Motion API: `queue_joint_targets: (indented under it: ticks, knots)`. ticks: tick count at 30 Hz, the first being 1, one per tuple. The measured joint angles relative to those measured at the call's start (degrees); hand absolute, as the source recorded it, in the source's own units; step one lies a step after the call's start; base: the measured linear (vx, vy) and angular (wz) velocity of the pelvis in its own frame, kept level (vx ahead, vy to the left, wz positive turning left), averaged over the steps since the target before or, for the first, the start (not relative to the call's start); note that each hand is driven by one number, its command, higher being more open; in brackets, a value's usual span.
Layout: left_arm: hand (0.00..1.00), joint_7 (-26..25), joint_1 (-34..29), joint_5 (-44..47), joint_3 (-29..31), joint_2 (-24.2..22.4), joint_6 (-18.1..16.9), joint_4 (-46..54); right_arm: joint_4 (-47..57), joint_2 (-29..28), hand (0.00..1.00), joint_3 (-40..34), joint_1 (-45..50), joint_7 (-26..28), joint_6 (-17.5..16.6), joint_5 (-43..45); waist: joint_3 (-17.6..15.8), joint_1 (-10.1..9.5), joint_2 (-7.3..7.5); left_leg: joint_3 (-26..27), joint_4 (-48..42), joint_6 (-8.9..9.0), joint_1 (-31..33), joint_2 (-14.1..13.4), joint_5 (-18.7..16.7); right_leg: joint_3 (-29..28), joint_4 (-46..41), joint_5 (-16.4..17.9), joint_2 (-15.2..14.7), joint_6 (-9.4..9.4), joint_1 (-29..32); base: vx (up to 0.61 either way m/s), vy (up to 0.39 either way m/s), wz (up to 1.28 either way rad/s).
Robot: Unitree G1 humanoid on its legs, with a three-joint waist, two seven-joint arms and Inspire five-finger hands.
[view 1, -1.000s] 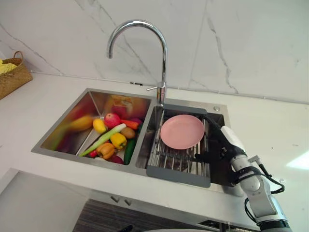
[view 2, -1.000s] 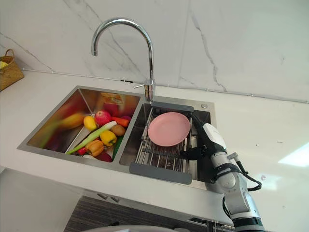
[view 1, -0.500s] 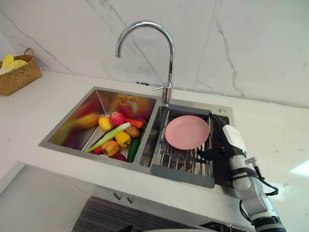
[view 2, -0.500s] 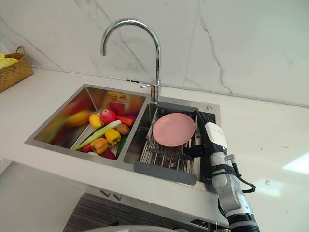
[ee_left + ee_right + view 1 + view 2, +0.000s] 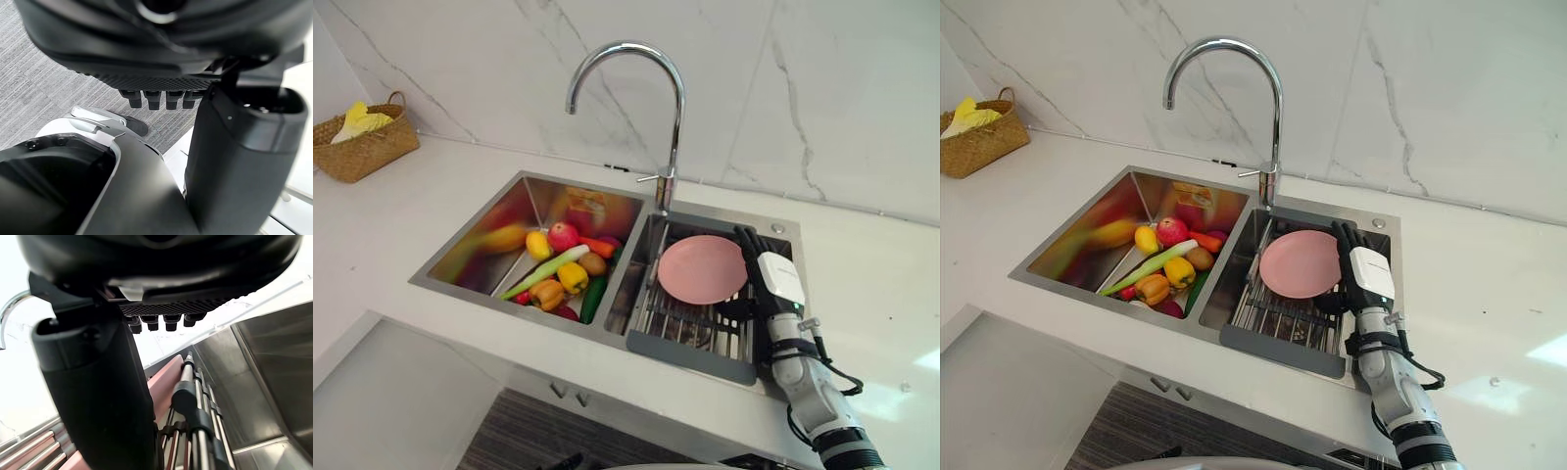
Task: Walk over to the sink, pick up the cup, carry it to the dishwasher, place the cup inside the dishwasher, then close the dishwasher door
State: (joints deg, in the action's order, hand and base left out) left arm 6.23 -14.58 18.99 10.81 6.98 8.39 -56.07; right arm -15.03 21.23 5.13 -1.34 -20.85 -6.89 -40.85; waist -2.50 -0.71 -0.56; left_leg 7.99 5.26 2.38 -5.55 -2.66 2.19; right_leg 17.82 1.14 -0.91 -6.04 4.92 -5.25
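Now: right hand low in the sink, nothing in its grasp

Reaching for the plate seems to be the step in hand. The right hand [image 5: 1368, 274] is lowered into the sink [image 5: 1351, 211] with its fingers [image 5: 1344, 240] straight and pointing away from the robot. Its thumb [image 5: 1330, 302] is spread toward the rack [image 5: 1283, 318], so the hand is released and ready to close. It sits in the dark strip between the rack and the basin wall, probably because that is the only free way down. The pink plate [image 5: 1301, 264] lies on the rack just beside the thumb. I see no cup. Judging by the reach, the plate is what the hand is after. The left hand [image 5: 161, 63] hangs relaxed over the floor, holding nothing.
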Motion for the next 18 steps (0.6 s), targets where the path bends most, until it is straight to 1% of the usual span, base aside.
queue_joint_targets:
  ticks: [5, 7, 8, 12, 16, 18]
  knots:
    - [1.00, 0.0, 0.0, -0.6, 0.0, 0.0, -0.2, 0.1, -0.5, -1.0, 1.00, 0.3, -0.1, -4.3, -0.5, -0.1, 0.0, 0.03, -0.02, -0.7, 0.0, 0.00, 0.4, 0.0, 0.3, 0.7, 0.1, 0.0, 0.0, -0.01, 0.0, -0.03, -0.008, 0.08]
    - [1.00, 0.0, 0.0, -0.9, 0.0, 0.0, -0.4, 0.1, -0.6, -1.2, 1.00, 0.3, -0.1, -6.7, -1.2, -0.3, 0.0, 0.00, -0.03, -1.0, 0.0, 0.01, 0.6, 0.0, 0.4, 1.0, 0.1, 0.0, 0.0, -0.02, 0.0, -0.03, -0.006, 0.06]
    - [1.00, 0.0, 0.0, -0.9, 0.0, 0.0, -0.5, 0.1, -0.6, -1.2, 0.00, 0.3, -0.1, -7.3, -1.4, -0.4, 0.0, -0.01, -0.03, -1.0, 0.0, 0.01, 0.6, 0.0, 0.4, 1.0, 0.1, 0.0, 0.0, -0.02, 0.0, -0.03, -0.004, 0.03]
    - [1.00, 0.0, 0.0, -1.0, -0.1, 0.0, -0.6, 0.1, -1.7, -1.5, 0.00, 0.3, -0.5, -10.4, -2.5, -1.6, 0.0, -0.02, -0.06, -1.1, 0.0, 0.01, 0.6, 0.0, 0.5, 1.1, 0.1, 0.0, 0.0, -0.02, -0.1, 0.00, 0.000, 0.00]
    - [1.00, 0.1, 0.0, -1.0, -0.1, 0.0, -0.7, 0.1, -2.6, -1.5, 0.00, 0.3, -0.6, -11.6, -2.6, -3.0, -0.1, -0.02, -0.13, -1.2, 0.0, 0.00, 0.7, 0.0, 0.5, 1.2, 0.3, 0.0, 0.0, -0.03, 0.0, 0.00, 0.000, 0.00]
    - [1.00, 0.1, 0.0, -1.0, -0.1, 0.0, -0.8, 0.0, -3.3, -1.4, 0.00, 0.3, -0.9, -12.8, -2.5, -5.4, -0.1, 0.01, -0.14, -1.2, 0.0, 0.00, 0.8, 0.0, 0.5, 1.3, 0.3, 0.0, 0.0, -0.03, 0.0, 0.00, 0.000, 0.00]
